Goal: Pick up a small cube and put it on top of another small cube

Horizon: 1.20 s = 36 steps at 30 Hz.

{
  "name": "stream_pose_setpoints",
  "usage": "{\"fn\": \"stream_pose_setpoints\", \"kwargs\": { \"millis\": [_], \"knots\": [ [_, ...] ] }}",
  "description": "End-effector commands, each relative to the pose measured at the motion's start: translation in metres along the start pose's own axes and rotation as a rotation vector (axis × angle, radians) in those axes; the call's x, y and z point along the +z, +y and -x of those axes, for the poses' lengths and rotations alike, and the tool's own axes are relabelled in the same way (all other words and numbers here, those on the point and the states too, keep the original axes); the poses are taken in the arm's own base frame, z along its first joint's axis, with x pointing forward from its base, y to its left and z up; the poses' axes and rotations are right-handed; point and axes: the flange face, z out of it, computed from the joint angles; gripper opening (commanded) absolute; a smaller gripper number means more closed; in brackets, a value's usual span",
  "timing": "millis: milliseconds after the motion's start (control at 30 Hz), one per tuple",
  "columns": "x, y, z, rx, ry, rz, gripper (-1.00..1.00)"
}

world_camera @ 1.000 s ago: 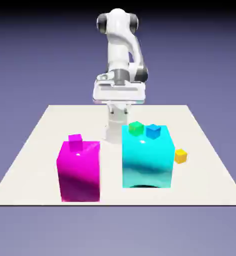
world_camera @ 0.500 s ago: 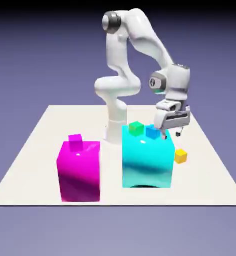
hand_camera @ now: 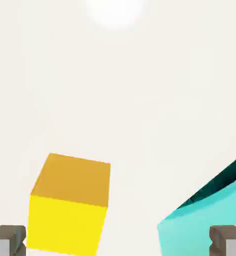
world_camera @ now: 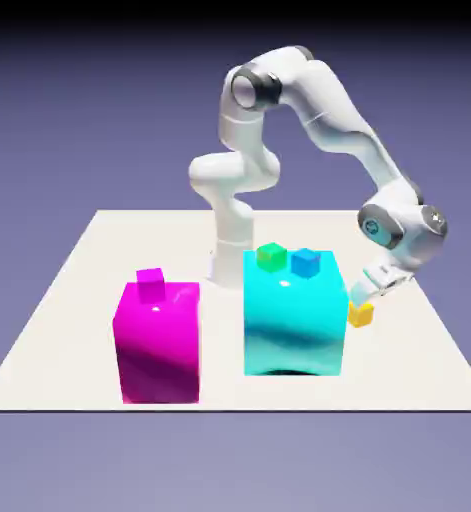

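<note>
Backdrop: I see a plain blue-violet wall (world_camera: 69, 110), darkest along the top edge, lighter toward the bottom.
Table: a flat off-white square tabletop (world_camera: 79, 290), seen from above.
Light: I note a soft bright glare spot (hand_camera: 113, 11) on the pale surface in the hand view.

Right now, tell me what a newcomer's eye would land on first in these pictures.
Two big glossy blocks dominate the table: the magenta block on the exterior view's left and the cyan block beside it. The white arm arches over to the exterior view's right, its open gripper poised just above the tiny yellow-orange cube.
</note>
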Motion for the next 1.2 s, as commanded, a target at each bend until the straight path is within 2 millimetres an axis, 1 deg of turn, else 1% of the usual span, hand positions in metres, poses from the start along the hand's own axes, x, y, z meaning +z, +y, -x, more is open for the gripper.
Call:
{"fn": "stream_pose_setpoints", "kwargs": {
  "millis": [0, 67, 200, 233, 267, 400, 433, 467, 500, 600, 700, 733, 833, 933, 967, 1167],
  "knots": [
    [0.006, -0.003, 0.012, 0.045, -0.023, 0.003, 0.0],
    [0.007, -0.003, 0.013, 0.048, -0.024, 0.004, 0.0],
    [0.074, -0.01, 0.007, 0.048, -0.024, 0.004, 0.0],
    [0.074, -0.01, 0.007, 0.048, -0.024, 0.004, -1.0],
    [0.074, -0.01, 0.007, 0.048, -0.024, 0.004, -1.0],
    [0.007, -0.003, 0.013, 0.048, -0.024, 0.004, -1.0],
    [0.007, -0.003, 0.013, 0.048, -0.024, 0.004, -1.0],
    [0.004, -0.005, 0.001, 0.015, -0.035, -0.008, -1.0],
    [-0.004, -0.011, 0.003, -0.044, -0.013, -0.035, -1.0],
    [-0.055, -0.001, -0.03, -0.118, 0.052, -0.153, -1.0],
    [-0.105, 0.017, -0.062, -0.188, 0.138, -0.254, -1.0],
    [-0.124, 0.031, -0.077, -0.185, 0.163, -0.283, -1.0],
    [-0.176, 0.095, -0.128, -0.118, 0.227, -0.358, -1.0],
    [-0.199, 0.175, -0.156, 0.058, 0.181, -0.37, -1.0],
    [-0.204, 0.197, -0.158, 0.103, 0.162, -0.369, -1.0],
    [-0.206, 0.264, -0.125, 0.239, 0.025, -0.266, -1.0]
  ]
}}
